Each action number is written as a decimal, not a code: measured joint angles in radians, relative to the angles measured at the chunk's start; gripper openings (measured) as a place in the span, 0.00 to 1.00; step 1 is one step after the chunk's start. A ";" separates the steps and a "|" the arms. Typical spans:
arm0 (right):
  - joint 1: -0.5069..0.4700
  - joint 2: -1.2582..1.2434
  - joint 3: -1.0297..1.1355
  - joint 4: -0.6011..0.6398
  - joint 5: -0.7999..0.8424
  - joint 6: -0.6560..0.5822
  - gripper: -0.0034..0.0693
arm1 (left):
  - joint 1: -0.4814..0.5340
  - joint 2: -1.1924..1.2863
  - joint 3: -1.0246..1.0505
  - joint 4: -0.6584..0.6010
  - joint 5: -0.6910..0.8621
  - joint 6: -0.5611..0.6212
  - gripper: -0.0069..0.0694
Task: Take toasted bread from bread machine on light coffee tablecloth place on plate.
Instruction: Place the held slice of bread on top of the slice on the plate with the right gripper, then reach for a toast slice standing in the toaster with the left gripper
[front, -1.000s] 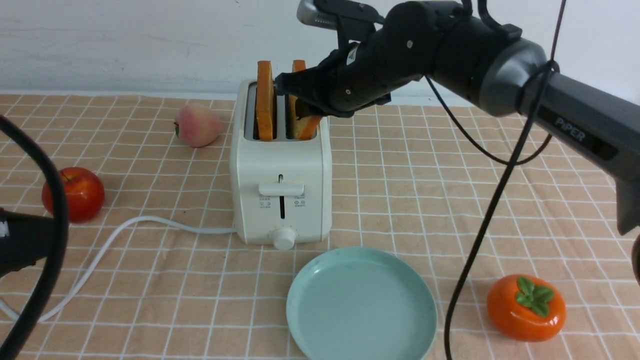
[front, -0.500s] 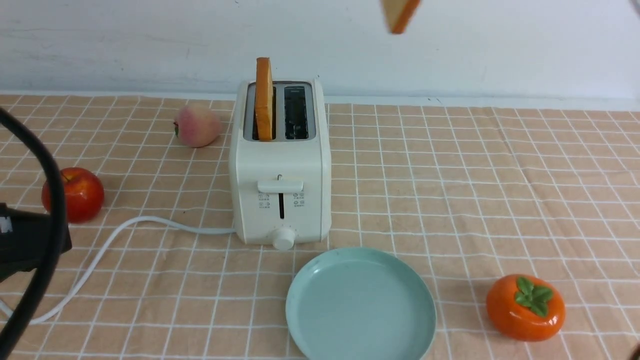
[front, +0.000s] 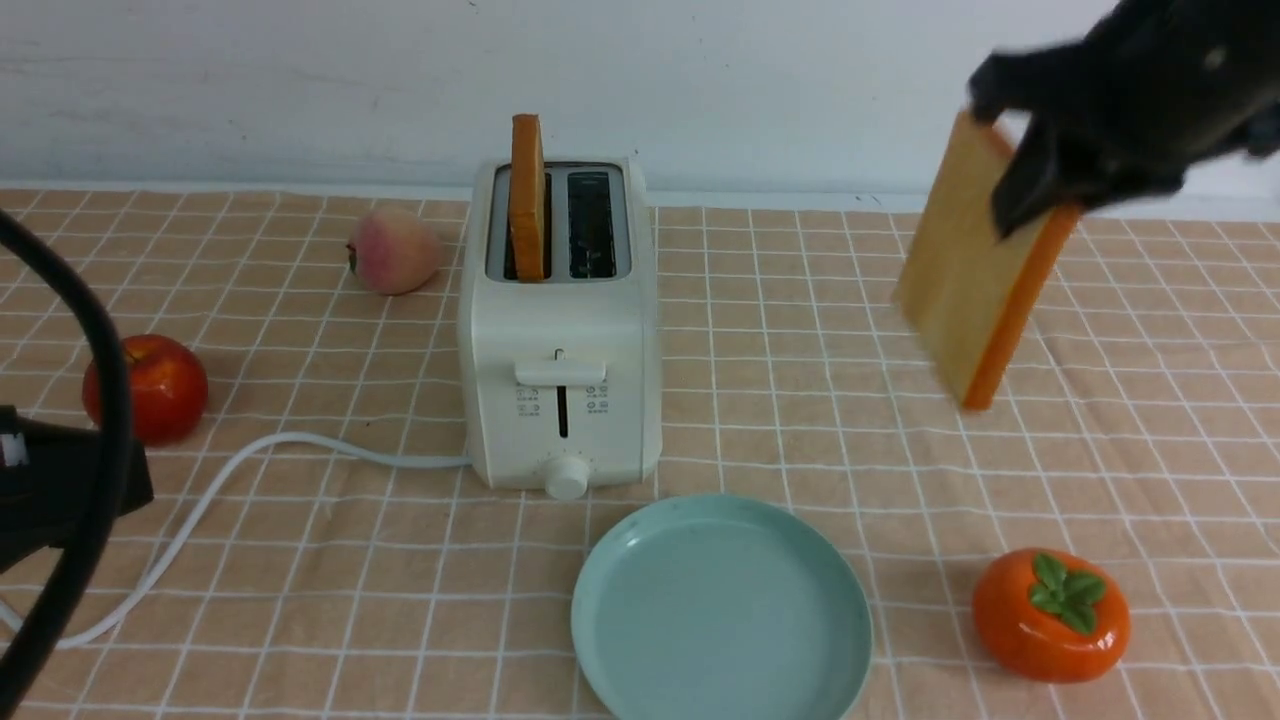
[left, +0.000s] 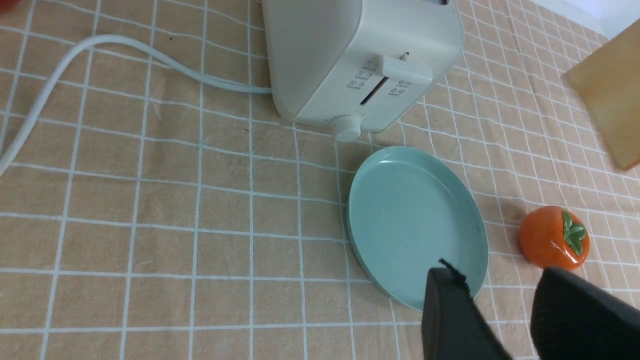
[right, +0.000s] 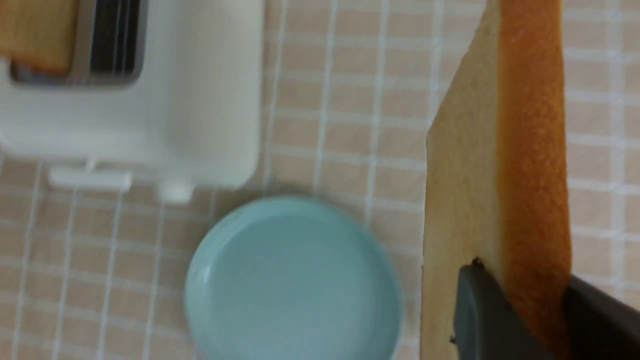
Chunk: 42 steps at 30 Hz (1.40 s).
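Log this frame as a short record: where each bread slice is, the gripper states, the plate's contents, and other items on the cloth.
held slice: tilted, in the air right of the bread machine, clamped by the right gripper
second slice: upright in the bread machine's left slot; right slot empty
plate: empty, in front of the bread machine
left gripper: open, holding nothing
bystanders: red apple, peach, persimmon on the tablecloth

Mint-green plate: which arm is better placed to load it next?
Right. The right gripper is shut on a square golden toasted bread slice, up in the air right of the round mint-green plate. The left gripper is open, holding nothing.
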 joint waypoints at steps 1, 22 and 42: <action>0.000 0.000 0.037 0.066 -0.012 -0.025 0.20 | 0.000 0.000 0.000 0.000 0.000 0.000 0.40; 0.099 0.021 0.602 0.752 -0.404 -0.703 0.44 | 0.000 0.000 0.000 -0.034 0.004 0.000 0.40; 0.052 -0.446 0.296 0.224 -0.186 -0.340 0.79 | 0.000 0.238 -0.071 0.031 -0.120 0.035 0.50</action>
